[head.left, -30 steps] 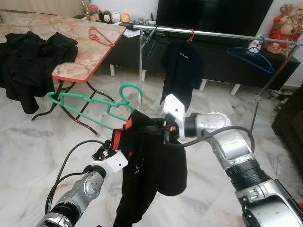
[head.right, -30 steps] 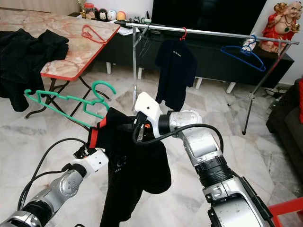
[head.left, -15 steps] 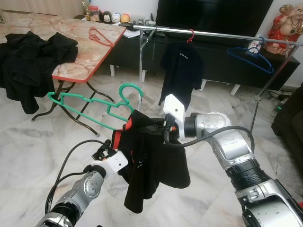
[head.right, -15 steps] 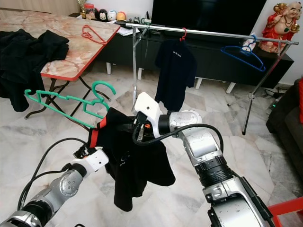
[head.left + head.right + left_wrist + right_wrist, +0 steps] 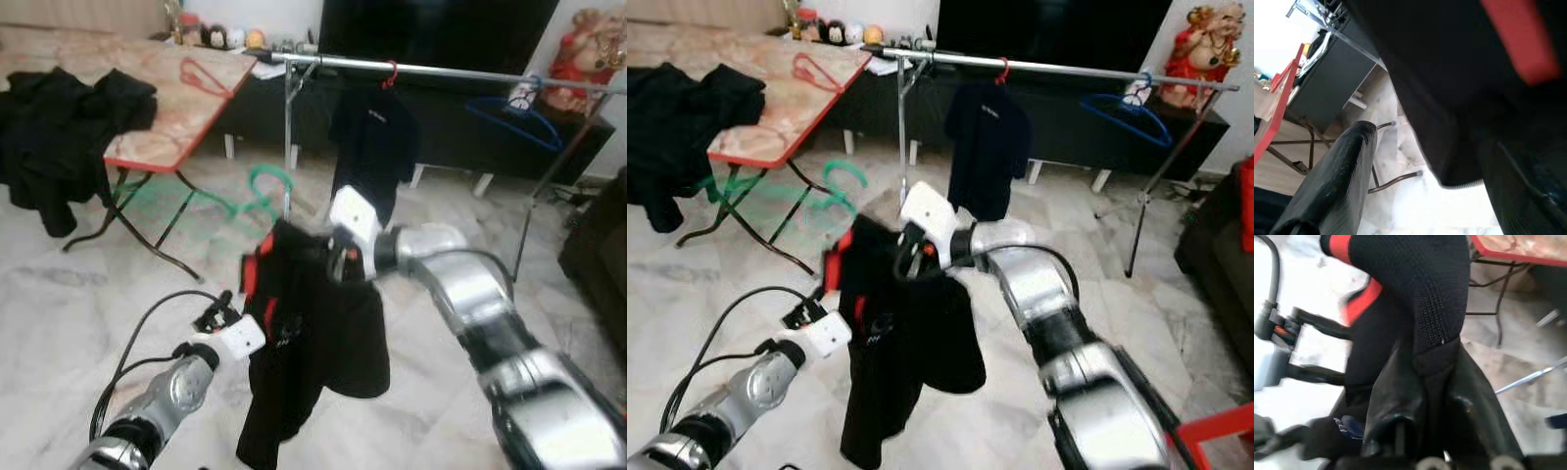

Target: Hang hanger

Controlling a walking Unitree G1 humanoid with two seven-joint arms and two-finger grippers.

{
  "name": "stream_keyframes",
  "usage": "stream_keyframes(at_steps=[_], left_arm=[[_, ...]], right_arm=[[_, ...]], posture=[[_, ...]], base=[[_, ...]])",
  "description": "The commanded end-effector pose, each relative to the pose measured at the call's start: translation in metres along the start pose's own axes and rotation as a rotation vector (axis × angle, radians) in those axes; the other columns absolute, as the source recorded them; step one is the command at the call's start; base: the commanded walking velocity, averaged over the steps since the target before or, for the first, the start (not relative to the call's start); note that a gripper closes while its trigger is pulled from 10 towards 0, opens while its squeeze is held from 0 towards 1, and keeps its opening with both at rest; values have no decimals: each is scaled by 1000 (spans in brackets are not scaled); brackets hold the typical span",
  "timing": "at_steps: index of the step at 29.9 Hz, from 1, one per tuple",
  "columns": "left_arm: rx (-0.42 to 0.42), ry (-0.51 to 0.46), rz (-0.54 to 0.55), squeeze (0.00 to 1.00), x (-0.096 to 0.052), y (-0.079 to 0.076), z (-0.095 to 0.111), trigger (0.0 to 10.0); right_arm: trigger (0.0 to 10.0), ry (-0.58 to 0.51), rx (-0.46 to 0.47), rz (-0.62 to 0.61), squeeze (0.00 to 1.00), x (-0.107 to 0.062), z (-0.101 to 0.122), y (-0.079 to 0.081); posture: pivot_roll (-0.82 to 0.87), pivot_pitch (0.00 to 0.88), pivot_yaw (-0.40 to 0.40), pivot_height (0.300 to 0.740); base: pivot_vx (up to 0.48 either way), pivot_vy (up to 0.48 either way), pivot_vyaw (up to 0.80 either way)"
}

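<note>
- A black shirt with red trim [image 5: 309, 333] hangs between the two arms, draped on a green hanger [image 5: 220, 201] that is blurred and juts out to the robot's left, above the left arm.
- The right gripper [image 5: 1422, 367] pinches a fold of the shirt near its collar, fingers clamped on the cloth.
- The left gripper [image 5: 250, 313] sits lower, against the shirt's side; its fingers [image 5: 1337, 181] stand apart with cloth between them, so whether it grips cannot be told.
- Among the hangers in view: the green one, a red one [image 5: 204, 76] lying on the table [image 5: 147, 127], and on the rail [image 5: 441, 70] a red one carrying a dark shirt [image 5: 372, 147] and an empty blue one [image 5: 514, 113].
- A heap of black clothes [image 5: 59, 137] covers the table's far left.
- The right wrist view shows the clamped fold closest.
</note>
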State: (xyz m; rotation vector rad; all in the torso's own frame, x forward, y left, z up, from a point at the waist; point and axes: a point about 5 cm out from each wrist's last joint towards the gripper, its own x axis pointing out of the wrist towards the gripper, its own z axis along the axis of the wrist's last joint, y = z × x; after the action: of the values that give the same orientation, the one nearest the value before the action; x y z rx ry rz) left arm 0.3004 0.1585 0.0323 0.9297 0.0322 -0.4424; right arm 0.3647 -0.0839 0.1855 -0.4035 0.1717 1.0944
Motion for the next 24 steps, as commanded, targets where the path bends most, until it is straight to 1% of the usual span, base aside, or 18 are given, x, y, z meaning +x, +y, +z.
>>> stream_keyframes(at_steps=[1,7,11,15,20,24], left_arm=[[6,-5,-21,0,-1,-2,-1,10000],[-2,-9,-21,0,-2,-3,-1,10000],[-4,-16,-32,0,-3,-4,-2,10000],[-1,-24,-48,0,-3,-6,-1,10000],[19,-41,-66,0,-1,-5,2,10000],[23,-44,-61,0,1,-3,3,10000]], right_arm=[[0,-1,-23,-27,0,-1,1,-3],[0,7,-25,-43,0,1,-3,-6],[0,-2,-21,-24,0,5,-4,-5],[0,-60,-1,41,0,7,5,-1],[0,-113,-32,125,0,9,18,6],[0,-123,-50,149,0,11,23,8]], posture=[[17,0,-110,740],[20,0,-109,740],[23,0,-106,740],[26,0,-106,740],[25,0,-105,740],[18,0,-103,740]], base=[[0,0,0],[0,0,0],[0,0,0],[0,0,0],[0,0,0],[0,0,0]])
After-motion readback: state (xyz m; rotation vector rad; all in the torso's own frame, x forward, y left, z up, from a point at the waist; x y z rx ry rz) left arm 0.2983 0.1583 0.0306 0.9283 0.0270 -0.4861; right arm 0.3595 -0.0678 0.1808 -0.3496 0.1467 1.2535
